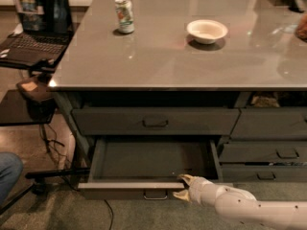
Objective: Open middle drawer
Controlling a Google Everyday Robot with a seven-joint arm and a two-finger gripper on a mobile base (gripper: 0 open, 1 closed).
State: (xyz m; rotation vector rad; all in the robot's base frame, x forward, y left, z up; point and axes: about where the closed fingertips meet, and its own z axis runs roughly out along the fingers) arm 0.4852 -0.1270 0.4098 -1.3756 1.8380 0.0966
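Under the bench's front edge, the middle drawer [144,163] stands pulled out; the gripper [183,187] straddles its front panel's top rim, fingers spread.

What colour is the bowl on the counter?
White bowl, camera view; gripper sits low at the open middle drawer.

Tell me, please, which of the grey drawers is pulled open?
The middle drawer, under the shut upper drawer; its tray shows, and the gripper is at its front edge.
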